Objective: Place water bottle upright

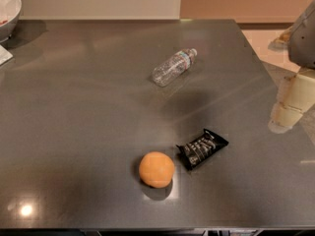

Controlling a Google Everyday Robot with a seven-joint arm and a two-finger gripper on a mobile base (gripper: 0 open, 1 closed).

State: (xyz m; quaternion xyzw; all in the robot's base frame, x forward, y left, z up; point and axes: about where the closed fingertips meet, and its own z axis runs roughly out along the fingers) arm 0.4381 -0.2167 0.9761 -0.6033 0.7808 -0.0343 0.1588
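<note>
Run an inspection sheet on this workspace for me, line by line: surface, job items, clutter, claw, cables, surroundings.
Surface: grey table, glossy, with a spot of glare near the front left corner.
Job's things: water bottle lying on its side toward the back, white cap pointing back right; not yet upright.
Clutter: orange near the front; black snack packet close to its right; white bowl at the back left corner, partly out of view.
Grippers: claw at the right edge over the table, well apart from the bottle.
Cables: nothing seen.
Surroundings: pale wall panel behind the table.
</note>
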